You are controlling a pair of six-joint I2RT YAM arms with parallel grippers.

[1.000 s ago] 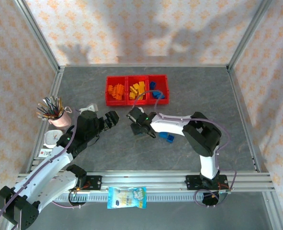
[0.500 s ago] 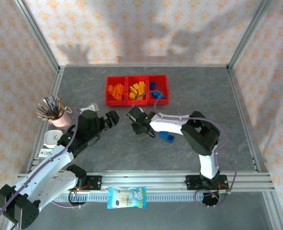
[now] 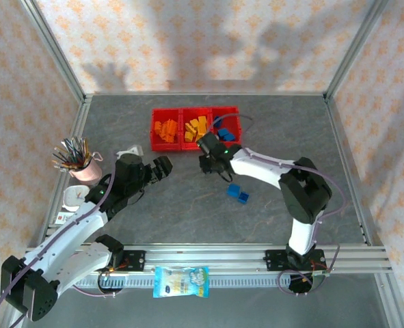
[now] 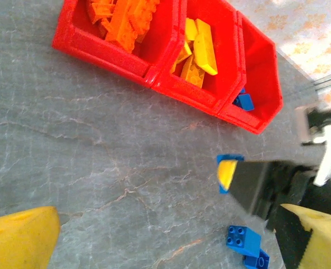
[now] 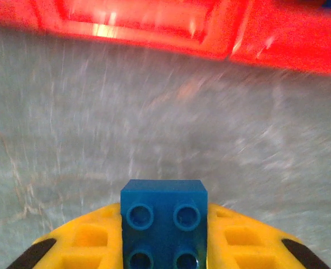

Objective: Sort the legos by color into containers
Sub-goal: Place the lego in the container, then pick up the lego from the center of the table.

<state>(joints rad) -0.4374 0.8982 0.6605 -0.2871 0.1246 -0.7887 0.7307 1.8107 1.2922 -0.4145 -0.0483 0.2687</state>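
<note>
Three joined red bins (image 3: 195, 143) stand at the back of the table: orange bricks (image 3: 165, 130) on the left, yellow ones (image 3: 196, 127) in the middle, blue ones (image 3: 224, 133) on the right. My right gripper (image 3: 207, 149) is just in front of the middle and right bins, shut on a blue brick (image 5: 164, 224) held between its yellow fingers (image 5: 81, 246). Two more blue bricks (image 3: 238, 193) lie together on the table in front of it, also seen as blue bricks (image 4: 245, 242) from the left wrist. My left gripper (image 3: 159, 167) is open and holds nothing, left of the right one.
A pink cup of pens (image 3: 78, 162) and a white object (image 3: 73, 198) stand at the left edge. A small white part is fixed to the left gripper's wrist. A blue-and-white snack packet (image 3: 181, 281) rests on the front rail.
My right gripper has carried the blue brick away from the two loose blue bricks and up to the front of the bins. The left arm has barely shifted.
</note>
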